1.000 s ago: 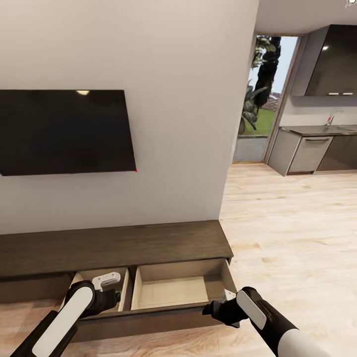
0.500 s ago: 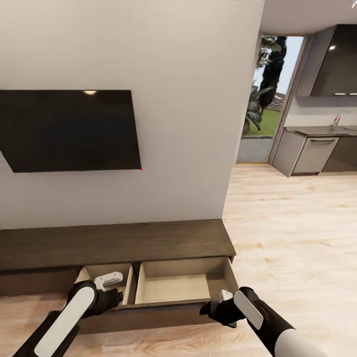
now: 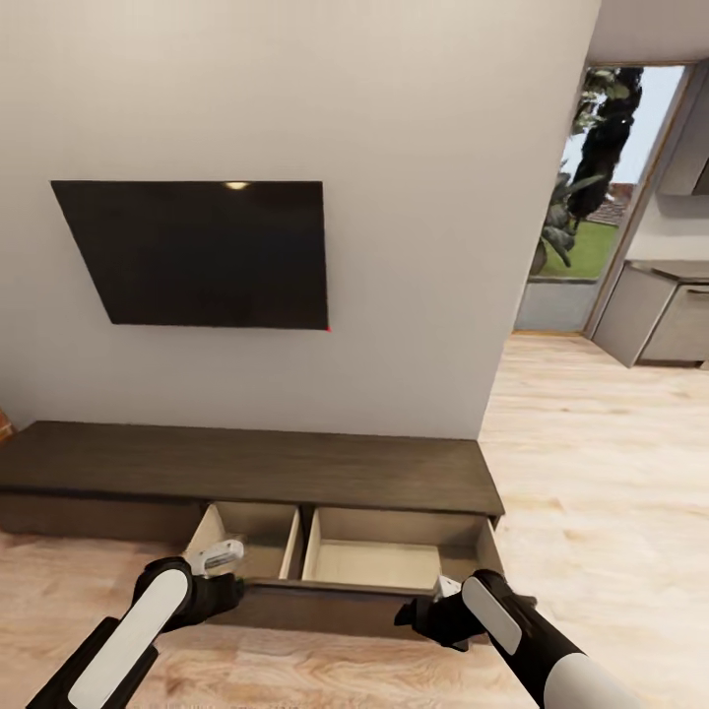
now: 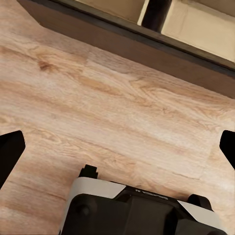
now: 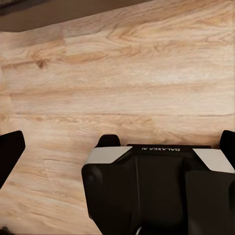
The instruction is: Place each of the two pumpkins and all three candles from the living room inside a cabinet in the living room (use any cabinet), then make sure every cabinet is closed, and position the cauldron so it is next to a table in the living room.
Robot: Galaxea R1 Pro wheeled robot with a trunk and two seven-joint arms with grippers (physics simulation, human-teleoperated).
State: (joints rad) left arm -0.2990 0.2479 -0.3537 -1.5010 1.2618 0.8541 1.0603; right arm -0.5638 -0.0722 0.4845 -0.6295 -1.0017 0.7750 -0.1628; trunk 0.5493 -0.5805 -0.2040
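Wood floor (image 5: 122,73); "GALAXEA" on right gripper (image 5: 117,147); both grippers' fingers (image 4: 10,152) wide, empty.

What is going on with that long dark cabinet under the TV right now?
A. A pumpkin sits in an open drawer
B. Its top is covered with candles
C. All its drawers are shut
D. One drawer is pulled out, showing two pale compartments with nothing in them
D. The cabinet has a drawer pulled out, and both pale wood compartments look bare inside; the TV hangs above.
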